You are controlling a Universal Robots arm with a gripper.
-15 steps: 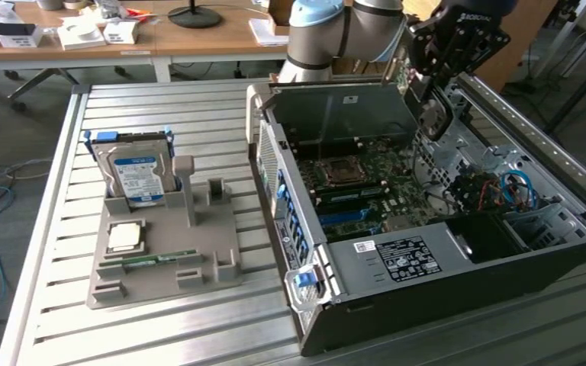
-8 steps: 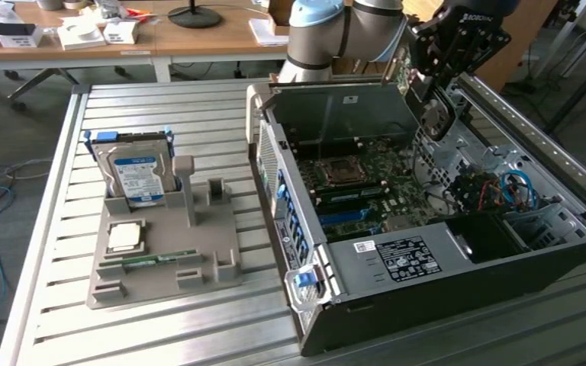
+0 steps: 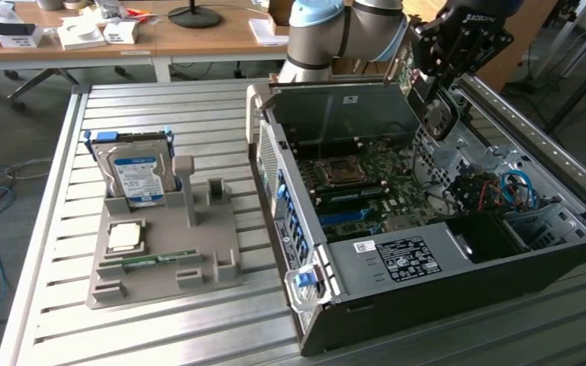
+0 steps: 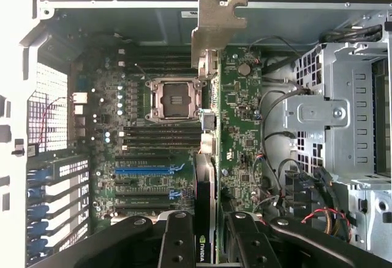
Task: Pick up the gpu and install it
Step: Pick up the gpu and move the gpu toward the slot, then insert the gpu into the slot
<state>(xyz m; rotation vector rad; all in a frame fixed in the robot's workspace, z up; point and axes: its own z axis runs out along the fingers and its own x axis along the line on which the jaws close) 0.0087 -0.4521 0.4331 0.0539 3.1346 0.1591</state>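
The gpu is edge-on in the wrist view, its grey metal end bracket at the far end. My gripper is shut on it, one black finger on each side of the card. In the exterior view the gripper holds the gpu tilted above the open computer case, near the case's back edge. The card hangs in the air over the motherboard, clear of the blue expansion slot.
A grey fixture on the slatted table holds a silver hard drive, a CPU and a green memory stick. Cables and a metal drive cage crowd one side of the case.
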